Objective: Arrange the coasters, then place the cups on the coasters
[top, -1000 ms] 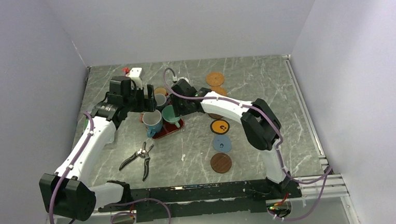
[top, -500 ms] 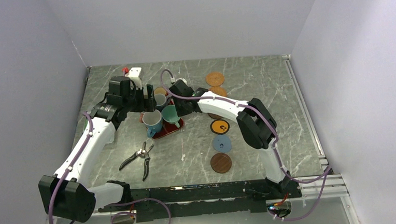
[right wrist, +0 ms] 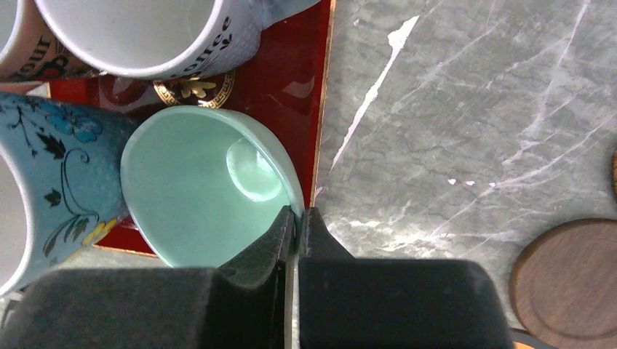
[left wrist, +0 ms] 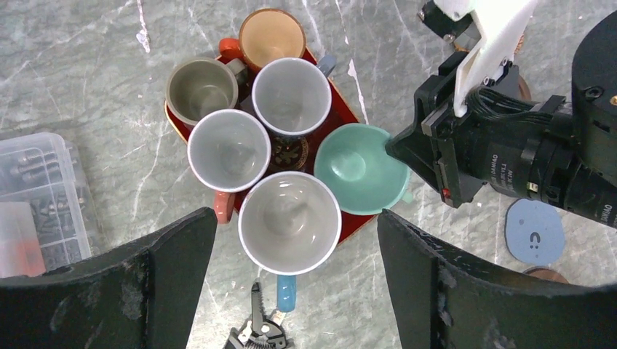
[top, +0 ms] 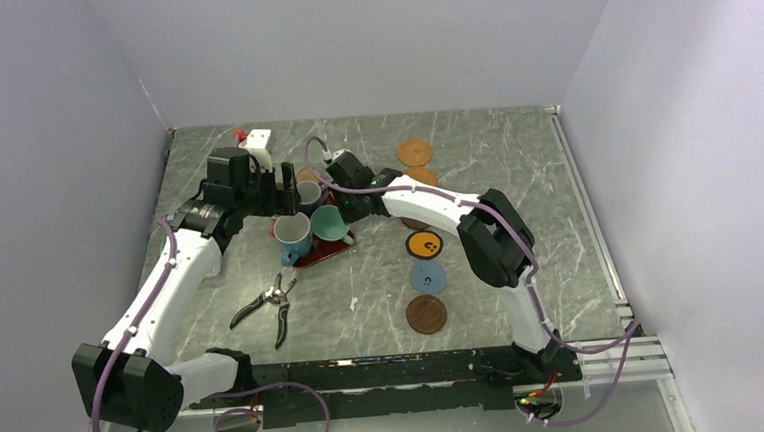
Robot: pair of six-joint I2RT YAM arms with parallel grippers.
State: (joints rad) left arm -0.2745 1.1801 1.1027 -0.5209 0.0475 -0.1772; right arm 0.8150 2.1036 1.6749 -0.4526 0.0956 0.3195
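Observation:
Several cups stand packed on a red tray (left wrist: pixel 350 110): teal cup (left wrist: pixel 360 169), blue cup with a white inside (left wrist: pixel 289 222), pink-handled white cup (left wrist: pixel 229 150), grey-white cup (left wrist: pixel 291 97), olive cup (left wrist: pixel 201 89) and orange-brown cup (left wrist: pixel 271 38). My right gripper (right wrist: pixel 297 214) is shut on the rim of the teal cup (right wrist: pixel 204 189), one finger inside and one outside. Above the tray my left gripper (left wrist: pixel 295 236) hangs open and holds nothing. To the right lie coasters in a line: woven orange (top: pixel 415 152), black with an orange face (top: pixel 424 243), blue (top: pixel 428 277), dark brown (top: pixel 426 314).
Pliers (top: pixel 268 308) lie on the marble table in front of the tray. A clear plastic box (left wrist: pixel 36 196) sits left of the tray. A small white camera mount sits on my left arm. Another dark brown coaster (right wrist: pixel 567 280) lies right of the tray.
My right gripper's fingers have shut on the teal cup's rim, and the cup has shifted a little on the tray. The left arm has barely moved.

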